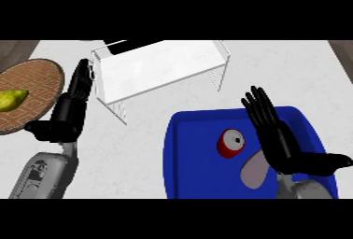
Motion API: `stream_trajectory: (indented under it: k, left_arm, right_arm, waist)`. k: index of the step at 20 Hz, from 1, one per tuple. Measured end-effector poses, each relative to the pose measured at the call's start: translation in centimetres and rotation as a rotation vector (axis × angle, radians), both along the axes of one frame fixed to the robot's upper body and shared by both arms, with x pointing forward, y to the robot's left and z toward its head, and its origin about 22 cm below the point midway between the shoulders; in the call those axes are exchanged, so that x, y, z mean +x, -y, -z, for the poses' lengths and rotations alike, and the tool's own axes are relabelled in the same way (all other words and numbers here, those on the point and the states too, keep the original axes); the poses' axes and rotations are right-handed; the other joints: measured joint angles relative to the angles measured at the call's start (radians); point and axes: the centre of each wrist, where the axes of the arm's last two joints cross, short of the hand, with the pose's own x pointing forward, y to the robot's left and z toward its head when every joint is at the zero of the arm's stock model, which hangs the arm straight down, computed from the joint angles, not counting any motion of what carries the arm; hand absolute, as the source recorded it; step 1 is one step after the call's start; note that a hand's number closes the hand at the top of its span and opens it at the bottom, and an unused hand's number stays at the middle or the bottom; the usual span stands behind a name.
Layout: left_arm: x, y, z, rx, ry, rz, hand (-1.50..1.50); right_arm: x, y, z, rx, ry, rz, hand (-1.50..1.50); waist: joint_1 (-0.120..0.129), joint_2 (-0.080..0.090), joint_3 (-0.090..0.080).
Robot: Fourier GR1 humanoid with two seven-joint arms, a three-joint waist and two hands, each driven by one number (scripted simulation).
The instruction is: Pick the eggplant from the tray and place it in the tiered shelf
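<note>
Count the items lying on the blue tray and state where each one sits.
2. A red can lies near the blue tray's middle; a pale purple eggplant lies just below it, partly behind the right hand, which may hide more.

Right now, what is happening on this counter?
Nothing is held yet. The right hand is open above the blue tray, where a pale purple eggplant lies beside a red can. The left hand rests open next to the white shelf. A yellow-green pear lies on a round brown mat at the left.
</note>
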Motion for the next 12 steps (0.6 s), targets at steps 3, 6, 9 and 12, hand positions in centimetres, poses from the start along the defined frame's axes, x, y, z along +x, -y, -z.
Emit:
stream_trajectory:
  k: [3, 6, 9, 12]
  left_arm:
    - [-0.7, -1.6, 1.6, 0.001, -0.112, -0.052, 0.00]
    - [-2.5, -3.7, 4.8, -0.021, -0.296, -0.139, 0.00]
    - [-3.9, -4.6, 6.9, -0.058, -0.425, -0.186, 0.00]
    - [-5.2, -5.2, 8.3, -0.098, -0.546, -0.205, 0.00]
  right_arm:
    - [-0.4, 2.7, 0.3, -0.095, -0.080, 0.171, 1.50]
    - [-1.7, 8.7, 1.4, -0.280, -0.209, 0.453, 1.50]
    - [-5.5, 14.5, 4.2, -0.488, -0.480, 0.686, 1.50]
    - [-9.0, 17.7, 5.0, -0.563, -0.682, 0.895, -1.50]
  waist:
    - [-0.026, -0.007, -0.022]
    - [-0.071, -0.005, -0.040]
    - [-0.107, 0.015, -0.057]
    - [-0.112, 0.001, -0.054]
